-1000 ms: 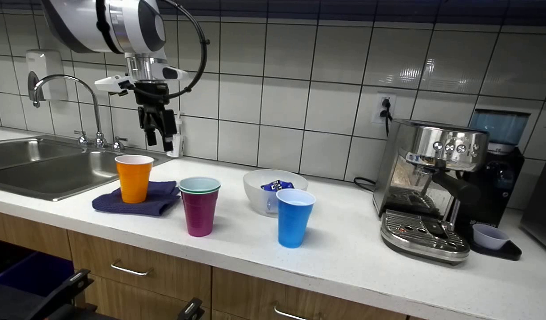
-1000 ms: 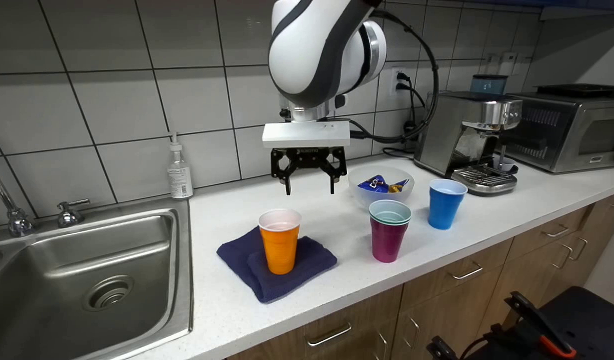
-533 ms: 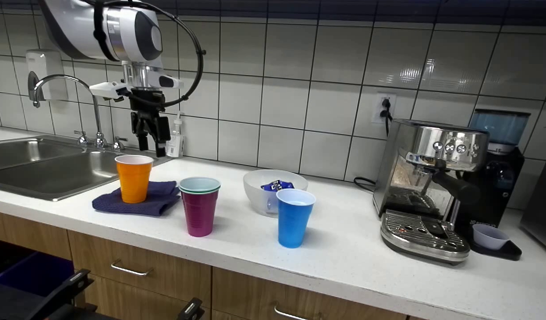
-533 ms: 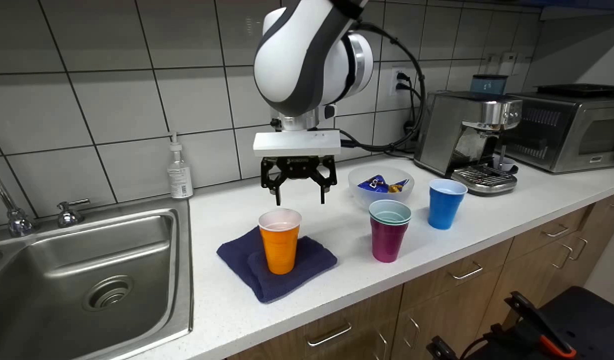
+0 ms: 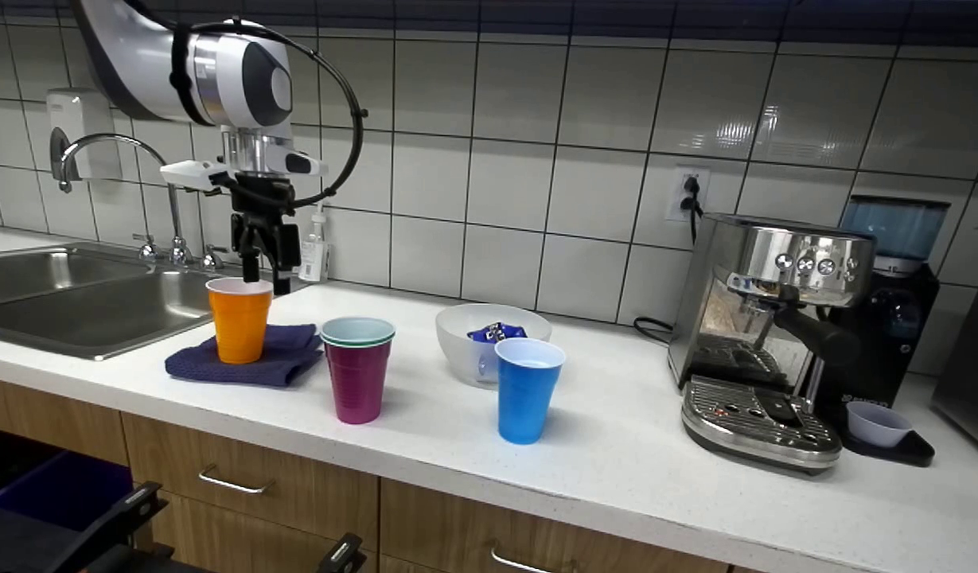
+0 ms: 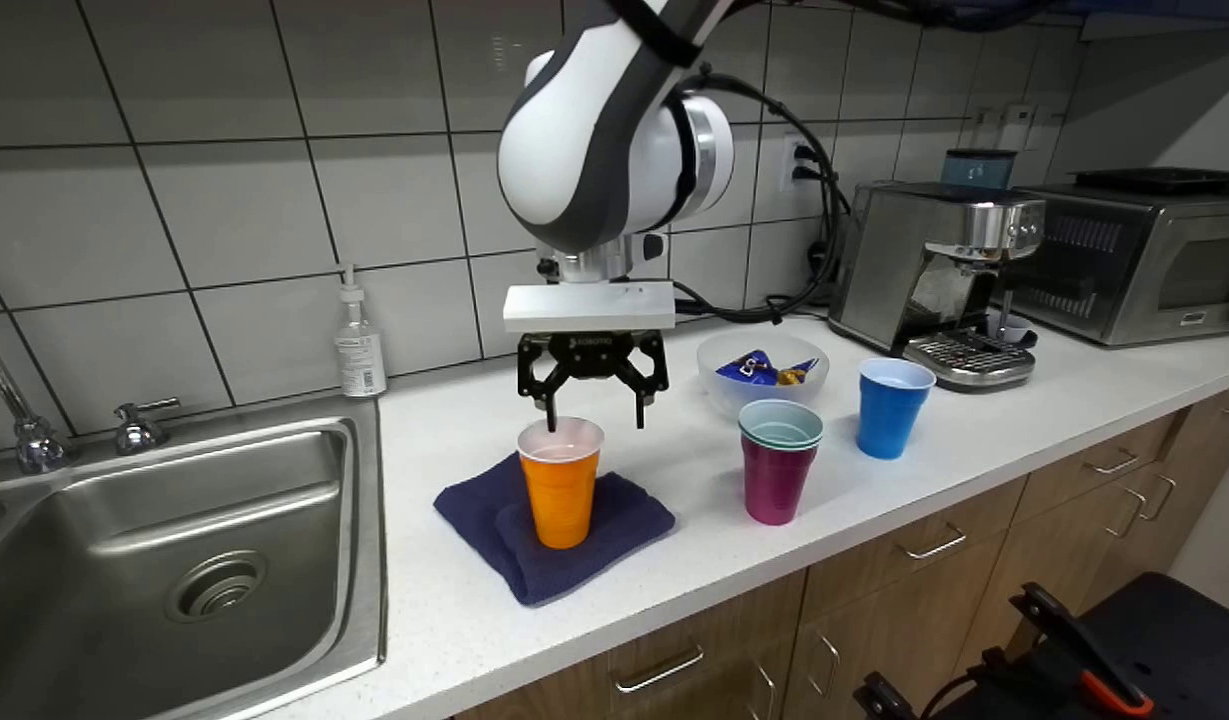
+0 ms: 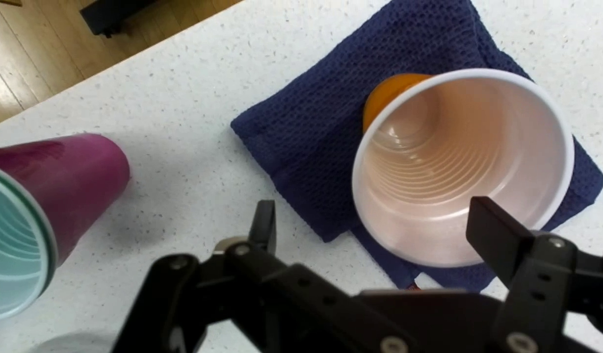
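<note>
Two fingers [image 7: 495,228] of my gripper [image 6: 595,424] stand wide apart, with only air between their tips. One finger overlaps the mouth of the orange cup [image 6: 562,495] in all three views, and its mate hangs over the counter [image 5: 616,446] (whether the first one touches the rim, I cannot tell from here). The orange cup stands upright on the cloth [image 6: 624,515], which lies folded between the sink [image 6: 369,560] and the purple cup [image 6: 774,487]. The purple cup stands upright directly on the counter, near the cloth, its mouth showing teal inside. Farther along stands the blue cup [image 6: 889,412], also upright, and in an exterior view I see the bowl [image 5: 461,354] just behind it, partly hidden. Candy packets [image 6: 752,368] lie in the bowl. Well apart from my gripper sits the coffee machine [image 5: 767,342], and past that, in an exterior view, the microwave [image 6: 1174,260]. By the sink's back corner, close to the tiled wall [image 5: 514,183], I see the bottle [image 6: 360,350].
</note>
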{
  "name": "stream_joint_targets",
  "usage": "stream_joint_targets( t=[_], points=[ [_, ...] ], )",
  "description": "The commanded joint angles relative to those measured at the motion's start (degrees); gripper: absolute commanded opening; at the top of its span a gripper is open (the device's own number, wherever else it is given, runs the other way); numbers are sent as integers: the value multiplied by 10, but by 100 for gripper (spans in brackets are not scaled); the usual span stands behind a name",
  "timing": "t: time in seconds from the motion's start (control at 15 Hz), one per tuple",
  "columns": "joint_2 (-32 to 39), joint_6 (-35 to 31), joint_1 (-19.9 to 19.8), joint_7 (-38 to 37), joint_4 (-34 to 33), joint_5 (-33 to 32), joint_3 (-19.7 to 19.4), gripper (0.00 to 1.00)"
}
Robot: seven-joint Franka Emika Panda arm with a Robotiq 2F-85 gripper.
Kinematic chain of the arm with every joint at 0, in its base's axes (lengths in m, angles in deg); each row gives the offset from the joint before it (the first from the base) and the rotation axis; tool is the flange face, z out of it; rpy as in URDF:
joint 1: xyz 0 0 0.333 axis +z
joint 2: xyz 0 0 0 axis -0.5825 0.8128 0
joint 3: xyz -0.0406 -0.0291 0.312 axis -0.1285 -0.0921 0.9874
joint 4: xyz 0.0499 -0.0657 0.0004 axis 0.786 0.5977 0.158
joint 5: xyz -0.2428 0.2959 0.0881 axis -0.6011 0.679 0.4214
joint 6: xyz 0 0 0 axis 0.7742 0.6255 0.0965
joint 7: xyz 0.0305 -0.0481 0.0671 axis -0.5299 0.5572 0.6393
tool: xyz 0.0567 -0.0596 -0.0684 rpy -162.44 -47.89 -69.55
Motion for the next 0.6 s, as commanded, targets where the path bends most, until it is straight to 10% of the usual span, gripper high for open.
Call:
stream_joint_targets(
  t=[0.0,0.47,0.53],
  points=[
    [23,8,5,24,-25,24,-1,100],
    [57,9,9,30,-48,39,-4,99],
    [60,9,9,32,-50,42,-4,74]
  ],
)
